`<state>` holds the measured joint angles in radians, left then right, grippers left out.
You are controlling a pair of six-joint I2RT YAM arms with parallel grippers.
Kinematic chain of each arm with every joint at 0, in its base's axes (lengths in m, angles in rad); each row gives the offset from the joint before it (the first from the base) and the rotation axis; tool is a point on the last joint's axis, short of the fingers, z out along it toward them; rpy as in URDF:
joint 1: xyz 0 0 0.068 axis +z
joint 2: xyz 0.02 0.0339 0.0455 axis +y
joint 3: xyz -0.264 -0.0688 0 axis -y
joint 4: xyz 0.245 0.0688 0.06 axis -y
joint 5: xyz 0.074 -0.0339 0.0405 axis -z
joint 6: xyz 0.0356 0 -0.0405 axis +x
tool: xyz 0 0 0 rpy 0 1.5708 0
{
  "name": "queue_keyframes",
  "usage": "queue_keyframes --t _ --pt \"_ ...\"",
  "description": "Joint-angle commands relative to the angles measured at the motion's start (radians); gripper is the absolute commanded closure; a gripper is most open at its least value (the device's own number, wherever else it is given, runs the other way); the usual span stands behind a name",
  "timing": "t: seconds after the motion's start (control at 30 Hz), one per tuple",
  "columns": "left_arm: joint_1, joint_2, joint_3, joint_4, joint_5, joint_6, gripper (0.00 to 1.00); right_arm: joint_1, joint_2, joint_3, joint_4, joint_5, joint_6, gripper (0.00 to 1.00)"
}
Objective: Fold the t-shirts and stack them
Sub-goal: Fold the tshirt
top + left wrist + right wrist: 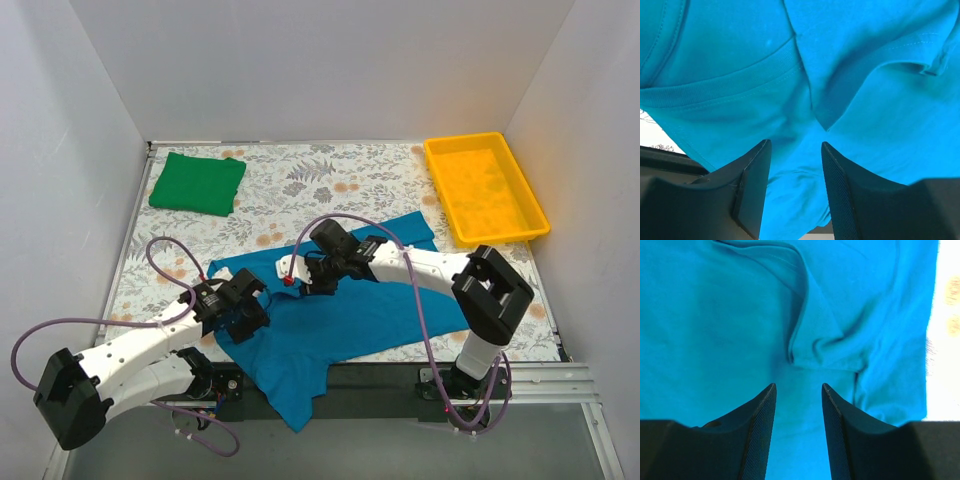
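Observation:
A teal-blue t-shirt (360, 315) lies crumpled across the near middle of the table, and one end hangs over the front edge. A bright green t-shirt (197, 183) sits folded at the back left. My left gripper (252, 320) hovers over the teal shirt's left part. In the left wrist view it (795, 143) stands open, with a hem and wrinkled teal cloth (790, 75) below. My right gripper (303, 278) is over the shirt's upper left area. It (799, 385) is open just above a folded ridge of the teal cloth (715, 315).
A yellow plastic tray (443, 195) stands at the back right. The floral tablecloth (300, 185) shows between the green shirt and the tray. White walls close in the left, right and back sides.

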<state>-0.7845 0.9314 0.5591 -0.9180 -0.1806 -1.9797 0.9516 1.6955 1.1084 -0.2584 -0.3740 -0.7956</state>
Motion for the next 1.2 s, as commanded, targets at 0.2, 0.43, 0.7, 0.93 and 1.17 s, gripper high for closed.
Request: queue_keyframes --t 0.2,0.43,0.7,0.93,1.17 --pt "0.005 0.024 0.041 0.028 0.006 -0.176 0.57 0.041 0.133 0.077 0.027 -0.032 -0.01 0.53" --pt "0.005 0.064 0.048 0.038 -0.011 -0.14 0.58 0.042 0.171 0.105 0.022 -0.022 0.012 0.56" --pt "0.005 0.115 0.084 0.048 -0.045 -0.068 0.58 0.042 0.176 0.114 0.021 -0.009 0.016 0.57" --pt "0.005 0.127 0.071 0.077 -0.051 -0.036 0.59 0.041 0.21 0.131 0.019 0.012 0.022 0.69" --pt "0.005 0.168 0.07 0.084 -0.072 -0.022 0.59 0.039 0.197 0.122 0.016 0.017 0.026 0.89"
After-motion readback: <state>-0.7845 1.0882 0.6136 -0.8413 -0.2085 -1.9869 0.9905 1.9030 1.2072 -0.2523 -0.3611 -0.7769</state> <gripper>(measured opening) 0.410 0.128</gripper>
